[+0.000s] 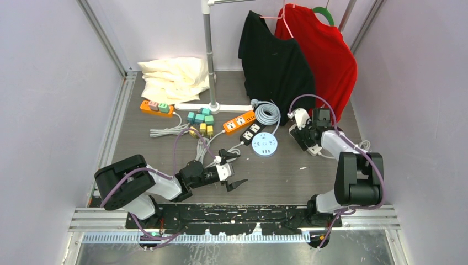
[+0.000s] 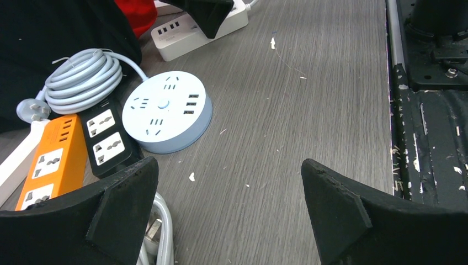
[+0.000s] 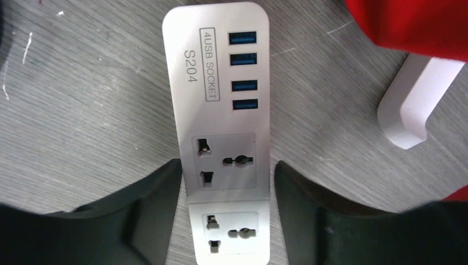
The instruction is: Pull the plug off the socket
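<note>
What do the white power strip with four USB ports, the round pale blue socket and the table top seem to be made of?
White rectangular power strip: probably moulded plastic, smooth, matt, with printed lettering. Round pale blue socket hub: probably plastic too, smooth with a slight sheen. Grey table top: wood-grain pattern, perhaps laminate; real wood cannot be excluded.

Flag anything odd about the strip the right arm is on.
The white power strip, between the open fingers of the right tool, has both visible sockets empty, so there is no plug here to pull. A red shirt lies close to its USB end. White flecks litter the table.
</note>
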You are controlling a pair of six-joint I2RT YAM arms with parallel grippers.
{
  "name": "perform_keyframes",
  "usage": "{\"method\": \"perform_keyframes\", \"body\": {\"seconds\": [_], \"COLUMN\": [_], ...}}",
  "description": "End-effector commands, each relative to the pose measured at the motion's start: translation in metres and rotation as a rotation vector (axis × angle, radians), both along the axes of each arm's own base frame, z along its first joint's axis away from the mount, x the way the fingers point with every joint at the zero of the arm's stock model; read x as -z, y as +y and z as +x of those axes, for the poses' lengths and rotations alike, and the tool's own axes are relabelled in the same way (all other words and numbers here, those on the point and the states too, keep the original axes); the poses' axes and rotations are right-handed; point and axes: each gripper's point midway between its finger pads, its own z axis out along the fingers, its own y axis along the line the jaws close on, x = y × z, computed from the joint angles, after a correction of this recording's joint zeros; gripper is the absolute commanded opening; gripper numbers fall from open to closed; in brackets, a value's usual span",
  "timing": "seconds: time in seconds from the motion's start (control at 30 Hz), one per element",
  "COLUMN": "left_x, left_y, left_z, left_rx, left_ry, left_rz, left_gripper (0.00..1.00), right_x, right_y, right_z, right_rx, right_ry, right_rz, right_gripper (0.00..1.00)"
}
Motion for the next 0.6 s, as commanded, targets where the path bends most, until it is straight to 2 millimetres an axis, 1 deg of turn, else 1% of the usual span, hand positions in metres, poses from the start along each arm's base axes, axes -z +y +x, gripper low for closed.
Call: {"method": "perform_keyframes", "body": {"seconds": [0.0,0.07,0.13,0.17,0.23,0.3,0.37,0.43,0.5,0.57], "left_x": [-0.02,-0.02,-0.02,-0.019,-0.02,-0.022,-0.024,-0.031,-0.041,-0.051], "left_y": [-0.003,-0.004,-0.003,-0.003,-0.003,-0.002,0.001,0.005,0.01,0.013], "left_z": [0.001,0.0,0.001,0.0,0.001,0.002,0.005,0.01,0.014,0.016], "left_rx": [0.011,0.012,0.01,0.01,0.007,-0.002,-0.027,-0.071,-0.115,-0.141], "left_ry": [-0.062,-0.062,-0.062,-0.06,-0.06,-0.06,-0.05,-0.023,0.018,0.071], "left_rz": [-0.064,-0.064,-0.065,-0.063,-0.066,-0.074,-0.088,-0.123,-0.16,-0.178], "left_gripper": [0.99,1.0,0.99,0.99,1.0,0.99,1.0,0.99,0.99,0.99], "right_x": [-0.026,-0.031,-0.04,-0.045,-0.057,-0.066,-0.075,-0.086,-0.101,-0.117], "right_y": [-0.004,-0.001,0.002,0.004,0.014,0.032,0.053,0.072,0.086,0.096], "right_z": [0.028,0.024,0.018,0.014,0.002,-0.018,-0.045,-0.068,-0.083,-0.09], "right_rx": [0.035,0.02,0.012,0.021,-0.008,-0.091,-0.207,-0.301,-0.347,-0.368], "right_ry": [-0.1,-0.11,-0.113,-0.103,-0.057,0.003,0.068,0.087,0.079,0.045], "right_rz": [0.004,0.014,0.029,0.048,0.109,0.212,0.303,0.381,0.444,0.492], "right_gripper": [0.77,0.89,0.96,0.98,1.0,1.0,1.0,1.0,1.0,1.0]}}
